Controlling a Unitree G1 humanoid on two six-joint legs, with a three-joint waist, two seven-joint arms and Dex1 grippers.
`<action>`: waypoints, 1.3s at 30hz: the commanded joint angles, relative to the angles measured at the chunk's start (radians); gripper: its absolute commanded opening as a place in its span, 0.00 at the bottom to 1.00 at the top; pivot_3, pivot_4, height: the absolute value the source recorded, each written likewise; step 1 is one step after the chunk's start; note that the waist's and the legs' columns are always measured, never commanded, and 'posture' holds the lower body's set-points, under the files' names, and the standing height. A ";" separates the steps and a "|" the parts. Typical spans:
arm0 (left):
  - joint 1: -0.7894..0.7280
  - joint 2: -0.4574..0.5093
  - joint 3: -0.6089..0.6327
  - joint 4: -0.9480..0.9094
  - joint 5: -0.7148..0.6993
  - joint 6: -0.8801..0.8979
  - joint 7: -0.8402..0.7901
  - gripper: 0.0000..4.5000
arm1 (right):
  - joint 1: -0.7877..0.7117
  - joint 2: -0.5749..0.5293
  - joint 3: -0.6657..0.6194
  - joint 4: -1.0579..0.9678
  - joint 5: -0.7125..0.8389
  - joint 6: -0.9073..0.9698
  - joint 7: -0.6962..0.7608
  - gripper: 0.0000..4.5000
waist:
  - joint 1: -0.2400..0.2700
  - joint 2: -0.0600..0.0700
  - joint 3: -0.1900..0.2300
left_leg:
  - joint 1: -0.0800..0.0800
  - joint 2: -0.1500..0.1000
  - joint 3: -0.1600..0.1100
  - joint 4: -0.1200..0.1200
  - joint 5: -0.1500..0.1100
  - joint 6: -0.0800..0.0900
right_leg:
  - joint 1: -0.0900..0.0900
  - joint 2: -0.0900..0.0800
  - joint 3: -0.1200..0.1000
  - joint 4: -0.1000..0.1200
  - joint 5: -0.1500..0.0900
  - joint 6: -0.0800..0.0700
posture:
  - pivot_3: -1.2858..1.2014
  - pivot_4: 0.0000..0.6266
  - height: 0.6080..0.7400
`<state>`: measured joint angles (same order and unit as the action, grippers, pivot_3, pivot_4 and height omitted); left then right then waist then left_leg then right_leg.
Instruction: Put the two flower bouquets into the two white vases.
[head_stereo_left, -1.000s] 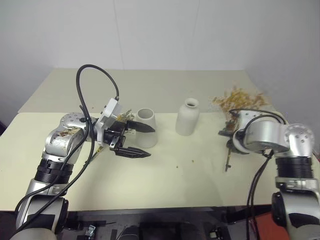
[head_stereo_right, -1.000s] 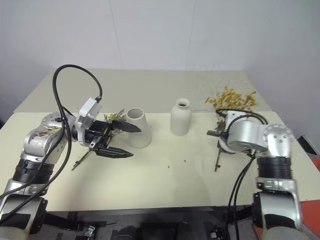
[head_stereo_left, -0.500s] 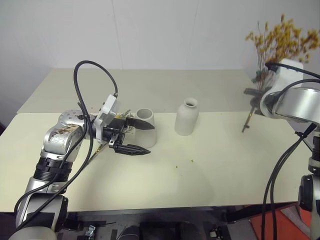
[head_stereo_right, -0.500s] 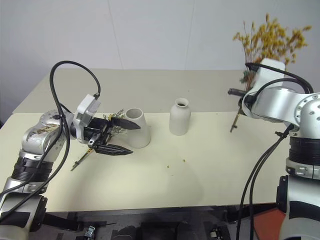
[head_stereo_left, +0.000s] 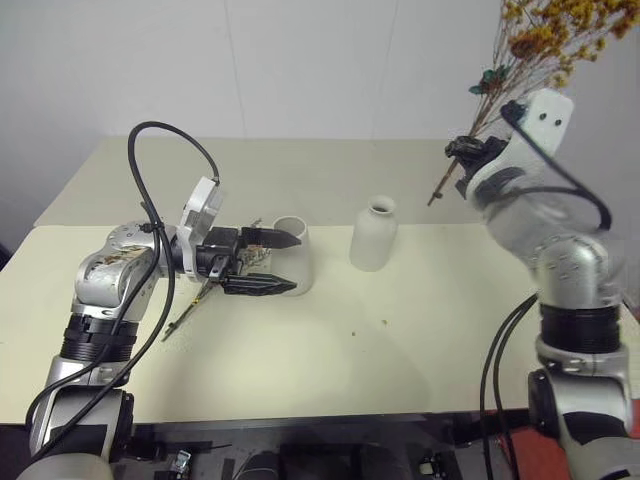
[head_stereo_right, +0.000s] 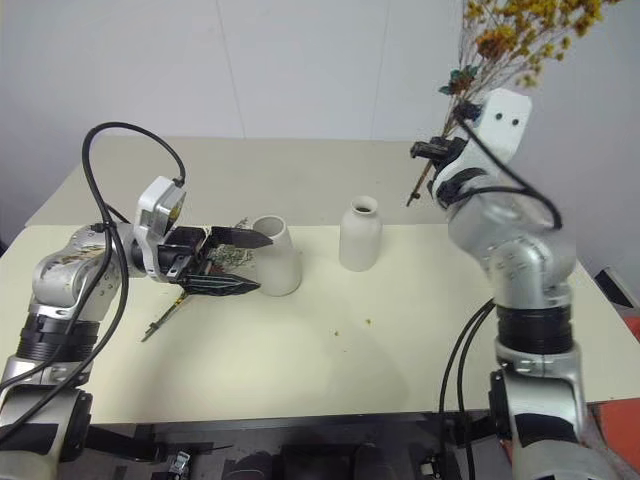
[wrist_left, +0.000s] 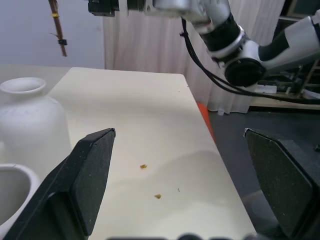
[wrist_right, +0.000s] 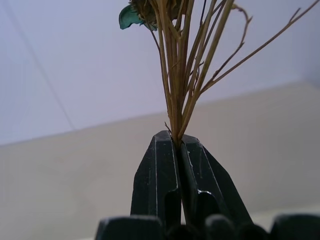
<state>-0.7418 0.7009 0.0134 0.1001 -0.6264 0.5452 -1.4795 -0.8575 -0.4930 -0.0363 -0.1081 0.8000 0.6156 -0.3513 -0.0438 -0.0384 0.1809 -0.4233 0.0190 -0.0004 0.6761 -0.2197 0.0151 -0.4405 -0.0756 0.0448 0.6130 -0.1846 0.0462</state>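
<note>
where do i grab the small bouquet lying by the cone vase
Grip the small bouquet by its bare stem, from above, jaws across it. It lies flat on the table, its head crowded against the cone vase, the stem end free.

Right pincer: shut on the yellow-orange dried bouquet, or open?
Shut. In the right wrist view the right pincer has both black fingers pressed together on the yellow-orange dried bouquet stems.

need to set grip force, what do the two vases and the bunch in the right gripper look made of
Cone vase and bottle vase: probably matte ceramic, with white, glare-free walls. Yellow-orange bouquet in the right gripper: dried plant, with thin straw-coloured stems and brittle-looking blossoms.
</note>
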 joint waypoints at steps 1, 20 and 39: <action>0.001 0.016 0.029 -0.045 -0.018 0.006 0.014 1.00 | -0.018 0.055 0.007 -0.009 -0.132 -0.100 0.064 0.01 | 0.000 0.000 0.000 | 0.000 0.000 0.000 0.000 0.000 0.000 | 0.000 0.000 0.000 0.000 0.000 0.000 | 0.52 0.24 1.00; 0.049 0.017 0.044 -0.089 -0.017 0.034 0.115 1.00 | 0.054 0.283 0.047 0.060 -0.483 -0.304 0.292 0.01 | 0.000 0.000 0.000 | 0.002 0.000 -0.001 0.000 0.000 0.000 | 0.000 0.000 0.000 0.003 0.000 0.000 | 0.52 0.24 1.00; 0.045 0.013 0.073 -0.101 -0.034 0.040 0.166 1.00 | 0.057 0.340 0.004 0.207 -0.597 -0.391 0.387 0.01 | -0.002 0.001 0.000 | 0.003 0.000 -0.001 0.000 0.000 0.000 | 0.000 0.000 0.000 0.005 0.000 -0.001 | 0.52 0.24 1.00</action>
<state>-0.6919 0.7038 0.0597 0.0340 -0.6399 0.5883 -1.3143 -0.7749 -0.1498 -0.0128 0.1193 0.2126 0.2543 0.0220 -0.0458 -0.0378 0.1812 -0.4204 0.0187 -0.0009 0.6760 -0.2196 0.0149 -0.4404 -0.0755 0.0447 0.6179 -0.1846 0.0456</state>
